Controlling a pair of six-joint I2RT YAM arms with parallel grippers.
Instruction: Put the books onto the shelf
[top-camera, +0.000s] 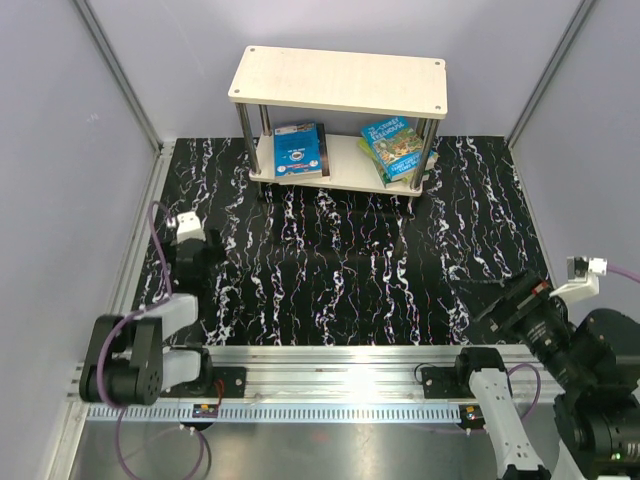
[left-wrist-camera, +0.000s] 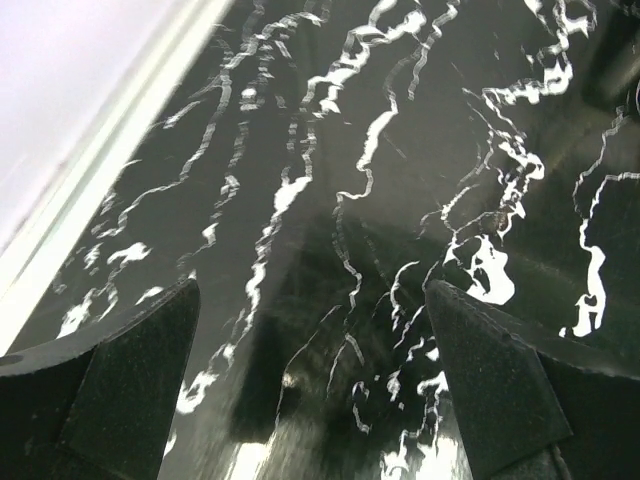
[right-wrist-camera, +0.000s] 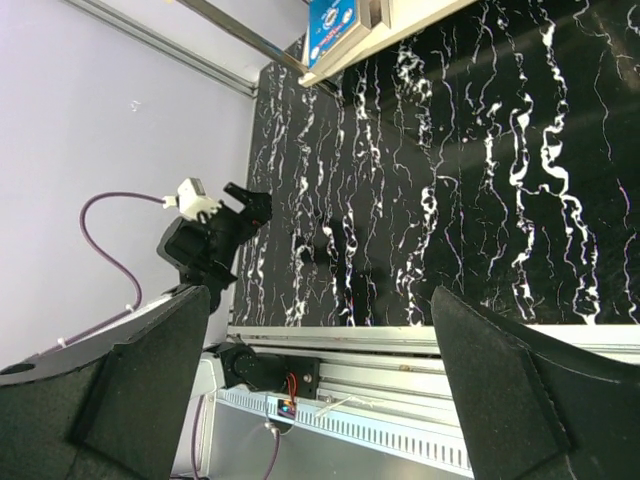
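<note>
The shelf (top-camera: 338, 82) of pale wood on metal posts stands at the back of the table. On its lower board lie the books: a blue one (top-camera: 298, 150) on the left and a stack with a green cartoon cover on top (top-camera: 398, 148) on the right. My left gripper (top-camera: 200, 258) hovers open over the table's left side, pointing nearly level, nothing between its fingers (left-wrist-camera: 135, 380). My right gripper (top-camera: 492, 318) is open and empty at the near right, facing left across the table. The right wrist view catches the blue book (right-wrist-camera: 330, 22) and the shelf's lower board (right-wrist-camera: 400, 35) at the top edge.
Black marbled tabletop (top-camera: 350, 270) with grey walls on three sides. An aluminium rail (top-camera: 330, 370) carrying both arm bases runs along the near edge. The left wall's foot (left-wrist-camera: 110, 170) is close beside my left gripper. The left arm (right-wrist-camera: 215, 235) shows in the right wrist view.
</note>
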